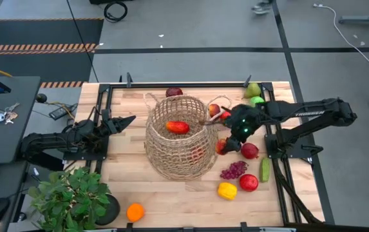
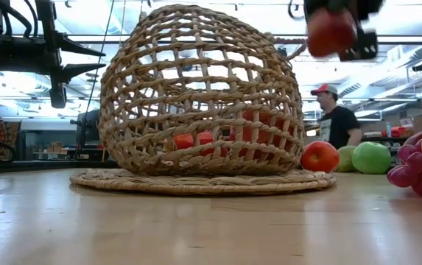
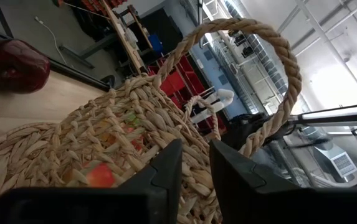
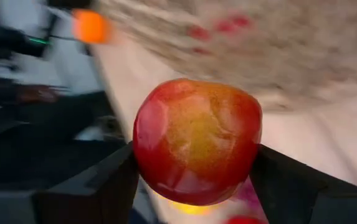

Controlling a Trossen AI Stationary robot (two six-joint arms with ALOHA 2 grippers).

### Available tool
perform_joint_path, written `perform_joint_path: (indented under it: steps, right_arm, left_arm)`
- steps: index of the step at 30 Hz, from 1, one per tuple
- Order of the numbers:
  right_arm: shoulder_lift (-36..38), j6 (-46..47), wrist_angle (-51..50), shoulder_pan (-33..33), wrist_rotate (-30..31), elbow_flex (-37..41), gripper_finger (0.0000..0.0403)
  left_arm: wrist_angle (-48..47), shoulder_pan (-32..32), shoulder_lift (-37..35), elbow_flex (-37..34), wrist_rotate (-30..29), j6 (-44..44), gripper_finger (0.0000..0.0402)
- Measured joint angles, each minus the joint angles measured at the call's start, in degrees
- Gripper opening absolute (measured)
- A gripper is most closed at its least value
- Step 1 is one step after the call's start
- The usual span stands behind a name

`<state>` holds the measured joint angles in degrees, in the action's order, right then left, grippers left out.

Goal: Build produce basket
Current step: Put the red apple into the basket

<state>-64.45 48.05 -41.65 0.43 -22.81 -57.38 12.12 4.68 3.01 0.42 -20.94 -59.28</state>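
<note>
A potted green plant (image 1: 71, 196) and an orange (image 1: 135, 211) sit at the near edge of a wooden table (image 1: 171, 200). A little farther in, on the right side, lie a yellow bell pepper (image 1: 227, 190), a red apple (image 1: 248, 182), a green cucumber (image 1: 264, 169) and purple grapes (image 1: 234, 169).

In the middle of the table stands a large wicker basket (image 1: 178, 138) with a red pepper (image 1: 177, 127) inside. In the low view more red produce shows through its weave.

Just right of the basket, the right gripper (image 1: 226, 144) pinches a red-and-yellow apple (image 4: 197, 140) between its two fingers, held up off the table about level with the basket's rim. Another red apple (image 1: 250, 151) lies beside it.

On the basket's left, the left gripper (image 1: 127, 120) hangs near the rim, its fingers (image 3: 166, 177) slightly open with nothing between them.

At the far edge lie a dark red apple (image 1: 174, 93), a green pear (image 1: 253, 89) and a green apple (image 1: 256, 101). Beyond the table, a person (image 2: 336, 118) stands in the room.
</note>
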Motion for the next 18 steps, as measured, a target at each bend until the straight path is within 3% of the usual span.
perform_joint_path:
  steps: [6,9,15,18]
  right_arm:
    - [0.0,8.31,10.83,0.0,-5.67,-6.33,0.028]
    - [0.0,10.27,18.35,-0.03,-5.69,-10.15,0.028]
    - [-0.15,1.88,33.28,-4.27,2.81,-17.0,0.028]
    - [-0.13,-1.0,34.42,-6.9,9.68,-19.71,0.028]
  left_arm:
    - [0.0,0.0,-0.02,0.0,0.01,0.0,0.0089]
    - [-0.02,0.01,0.0,0.01,0.01,-0.01,0.0086]
    - [-0.01,0.0,-0.02,0.0,0.01,-0.01,0.0086]
    - [0.0,0.01,-0.01,0.0,0.01,-0.01,0.0089]
